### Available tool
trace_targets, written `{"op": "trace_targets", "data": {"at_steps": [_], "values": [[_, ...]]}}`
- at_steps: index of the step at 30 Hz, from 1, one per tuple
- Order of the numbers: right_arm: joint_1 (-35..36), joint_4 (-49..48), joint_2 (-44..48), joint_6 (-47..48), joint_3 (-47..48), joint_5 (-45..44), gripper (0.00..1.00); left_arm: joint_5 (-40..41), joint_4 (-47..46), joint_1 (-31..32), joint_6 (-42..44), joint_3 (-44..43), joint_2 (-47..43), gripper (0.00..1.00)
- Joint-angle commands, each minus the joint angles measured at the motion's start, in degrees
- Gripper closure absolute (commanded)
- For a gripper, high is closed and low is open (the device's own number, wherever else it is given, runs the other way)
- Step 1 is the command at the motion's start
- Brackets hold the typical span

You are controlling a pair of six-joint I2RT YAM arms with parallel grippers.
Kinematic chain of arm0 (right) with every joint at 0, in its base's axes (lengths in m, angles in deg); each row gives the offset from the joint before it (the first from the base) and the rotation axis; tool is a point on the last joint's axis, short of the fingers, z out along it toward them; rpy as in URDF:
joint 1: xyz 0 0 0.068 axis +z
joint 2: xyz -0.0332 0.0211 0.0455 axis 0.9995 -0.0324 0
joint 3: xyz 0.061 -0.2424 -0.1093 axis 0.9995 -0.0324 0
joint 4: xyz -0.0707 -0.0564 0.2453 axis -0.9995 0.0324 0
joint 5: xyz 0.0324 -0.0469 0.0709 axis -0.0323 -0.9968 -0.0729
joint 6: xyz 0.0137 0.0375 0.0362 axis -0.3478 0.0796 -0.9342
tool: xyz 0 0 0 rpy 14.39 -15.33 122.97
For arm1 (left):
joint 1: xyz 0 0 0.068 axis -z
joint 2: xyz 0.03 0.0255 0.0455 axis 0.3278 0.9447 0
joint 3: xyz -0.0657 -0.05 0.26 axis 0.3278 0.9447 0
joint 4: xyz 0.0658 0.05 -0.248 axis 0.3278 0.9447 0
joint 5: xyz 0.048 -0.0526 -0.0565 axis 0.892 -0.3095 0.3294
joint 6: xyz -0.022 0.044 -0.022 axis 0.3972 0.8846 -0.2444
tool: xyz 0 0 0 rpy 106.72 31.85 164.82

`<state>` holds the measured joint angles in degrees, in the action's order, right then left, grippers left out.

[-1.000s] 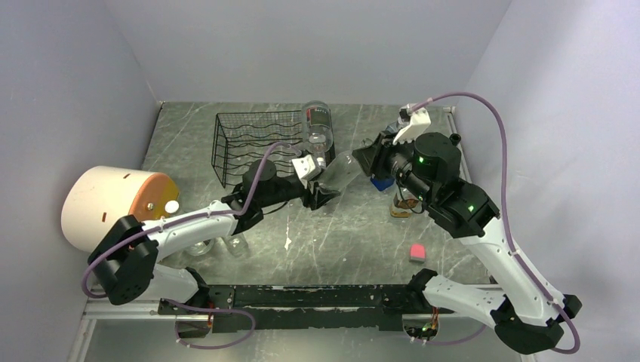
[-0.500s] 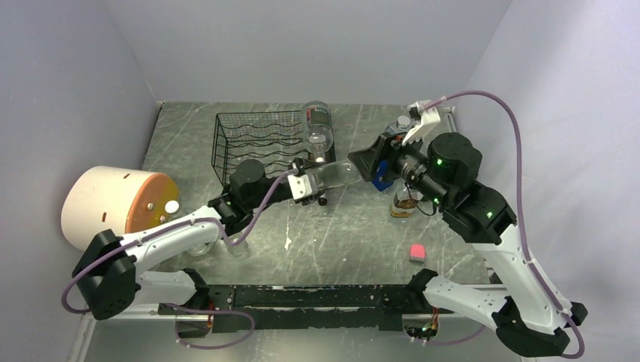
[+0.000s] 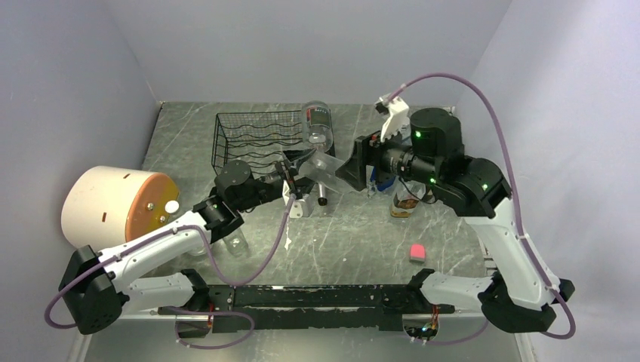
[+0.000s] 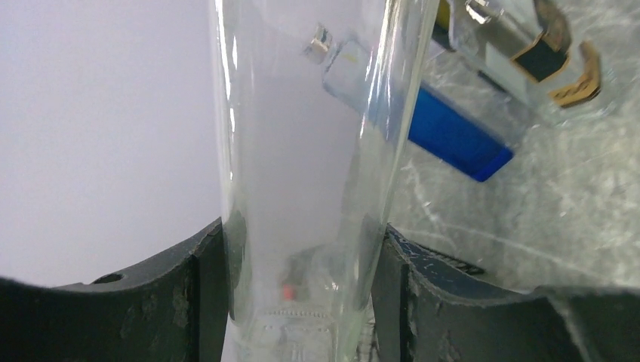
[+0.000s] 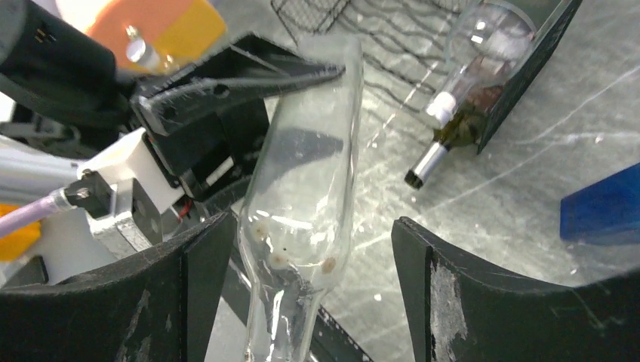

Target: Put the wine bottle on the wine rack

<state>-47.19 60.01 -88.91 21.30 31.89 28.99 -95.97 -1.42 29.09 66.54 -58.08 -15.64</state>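
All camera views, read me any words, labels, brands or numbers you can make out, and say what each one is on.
No text can be read.
A dark label with a red mark on the clear bottle beside the black wire rack: too small.
A gold and black label on the small bottle, left wrist view: blurred.
The clear glass wine bottle: no label showing.

The left gripper pinches a clear wine bottle between its black fingers at 6 o'clock, the glass rising to 12 o'clock, pale wall at 9 o'clock, and a blue block and a gold-marked clear container on the marbled table toward 2 o'clock.
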Motion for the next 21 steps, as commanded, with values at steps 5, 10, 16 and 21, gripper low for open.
{"op": "trace_targets", "data": {"at_steps": [5, 10, 16, 21], "values": [[0.03, 4.93, -3.18, 4.13, 2.49, 8.50, 0.19, 6.60, 3.57, 0.20, 14.40, -2.90, -2.45, 0.93], [0.08, 4.60, -2.72, 6.73, -0.66, 7.64, 0.19, 6.93, 4.17, 0.20, 15.60, -3.36, -1.76, 0.93], [0.06, -0.98, 1.09, 7.43, -12.99, 3.31, 0.19, 6.72, 4.42, 0.22, 16.31, -2.87, -2.29, 0.93], [0.09, -8.32, 4.58, 6.93, -21.12, 5.13, 0.21, 7.92, 7.00, 0.56, 17.36, -2.78, -1.88, 0.93]]}}
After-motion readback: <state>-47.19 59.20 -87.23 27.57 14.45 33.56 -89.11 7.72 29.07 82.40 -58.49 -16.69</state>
